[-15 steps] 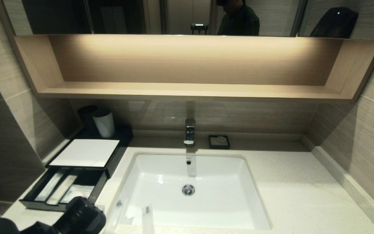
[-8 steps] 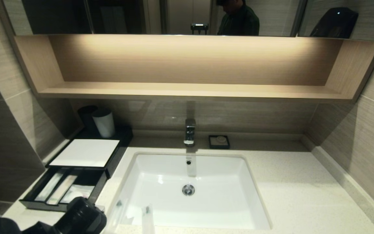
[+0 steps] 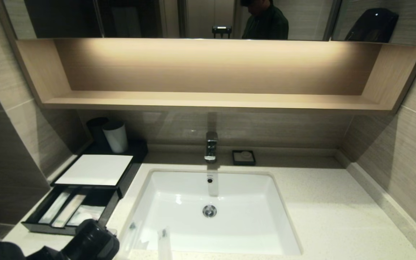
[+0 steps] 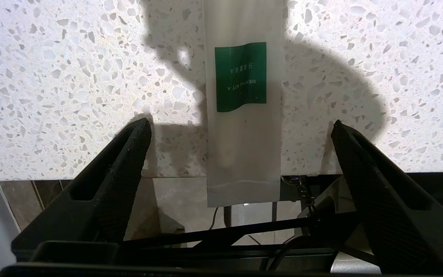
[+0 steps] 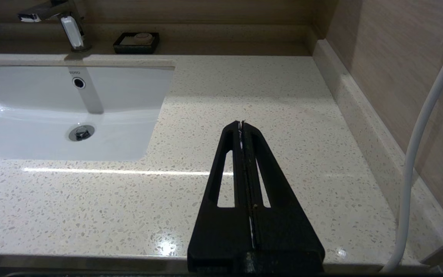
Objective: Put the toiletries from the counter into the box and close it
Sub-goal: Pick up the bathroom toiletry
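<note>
The black box (image 3: 96, 169) with a white top panel stands on the counter (image 3: 330, 216) at the left. Its front drawer (image 3: 34, 225) is pulled out and holds two long pale packets (image 3: 63, 210) and a square packet (image 3: 87, 213). My left gripper (image 4: 240, 127) is open at the counter's front edge. Its fingers (image 4: 129, 161) stand wide on either side of a long pale packet with a green label (image 4: 243, 134), not touching it. That packet overhangs the edge. A long clear packet (image 3: 164, 241) lies at the basin's front. My right gripper (image 5: 240, 123) is shut and empty over the counter right of the basin.
The white basin (image 3: 179, 180) with a tap (image 3: 211, 146) fills the middle. A small black dish (image 3: 243, 157) sits behind it. A white cup (image 3: 115, 136) and a black cup (image 3: 96, 128) stand behind the box. A wooden shelf (image 3: 211, 99) runs above. Walls close both sides.
My left arm has stayed still at the near edge. The packets, the drawer and the right arm have not moved.
</note>
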You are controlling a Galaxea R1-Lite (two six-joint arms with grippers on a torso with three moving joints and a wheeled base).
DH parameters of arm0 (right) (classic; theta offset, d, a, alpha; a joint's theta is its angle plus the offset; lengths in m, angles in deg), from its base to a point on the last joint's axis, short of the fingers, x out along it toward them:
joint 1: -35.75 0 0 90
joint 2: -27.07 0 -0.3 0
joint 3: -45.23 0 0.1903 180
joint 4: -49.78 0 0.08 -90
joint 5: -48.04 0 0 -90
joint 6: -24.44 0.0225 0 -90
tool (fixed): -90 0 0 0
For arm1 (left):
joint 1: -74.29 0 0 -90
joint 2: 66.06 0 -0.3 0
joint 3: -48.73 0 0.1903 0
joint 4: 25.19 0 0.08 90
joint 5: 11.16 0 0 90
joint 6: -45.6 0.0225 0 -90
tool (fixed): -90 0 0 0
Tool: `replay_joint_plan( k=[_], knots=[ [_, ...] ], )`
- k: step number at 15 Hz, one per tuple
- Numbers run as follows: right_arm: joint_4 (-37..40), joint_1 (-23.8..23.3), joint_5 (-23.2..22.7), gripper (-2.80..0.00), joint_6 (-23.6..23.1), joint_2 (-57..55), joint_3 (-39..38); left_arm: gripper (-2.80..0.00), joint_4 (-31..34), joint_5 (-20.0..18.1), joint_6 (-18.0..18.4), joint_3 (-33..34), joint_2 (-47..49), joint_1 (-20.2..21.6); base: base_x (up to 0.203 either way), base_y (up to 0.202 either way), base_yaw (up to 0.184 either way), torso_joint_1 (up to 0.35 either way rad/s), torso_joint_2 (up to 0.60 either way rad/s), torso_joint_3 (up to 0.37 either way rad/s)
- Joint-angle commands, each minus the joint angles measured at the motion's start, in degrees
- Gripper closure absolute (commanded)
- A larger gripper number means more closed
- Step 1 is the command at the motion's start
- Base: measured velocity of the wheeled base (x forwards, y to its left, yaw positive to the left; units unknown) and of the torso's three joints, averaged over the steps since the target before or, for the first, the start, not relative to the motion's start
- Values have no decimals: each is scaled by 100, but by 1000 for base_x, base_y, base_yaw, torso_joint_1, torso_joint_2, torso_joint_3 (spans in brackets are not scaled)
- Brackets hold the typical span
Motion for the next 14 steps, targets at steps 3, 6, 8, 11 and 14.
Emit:
replay_joint_plan(
  k=[3,6,8,11,14],
  knots=[
    [0,0,0,0,-1,0,-1,-280,-180,6,-7,44,120,1,0,0,0,0,0,0],
    [0,6,0,0,-1,0,-1,-280,-180,-1,-7,44,124,1,0,0,0,0,0,0],
    [0,1,0,0,-1,0,-1,-280,-180,6,-7,44,114,1,0,0,0,0,0,0],
    [0,-2,0,0,-1,0,-1,-280,-180,6,-16,44,100,1,0,0,0,0,0,0],
    [0,6,0,0,-1,0,-1,0,-180,-3,-16,44,109,1,0,0,0,0,0,0]
  ],
)
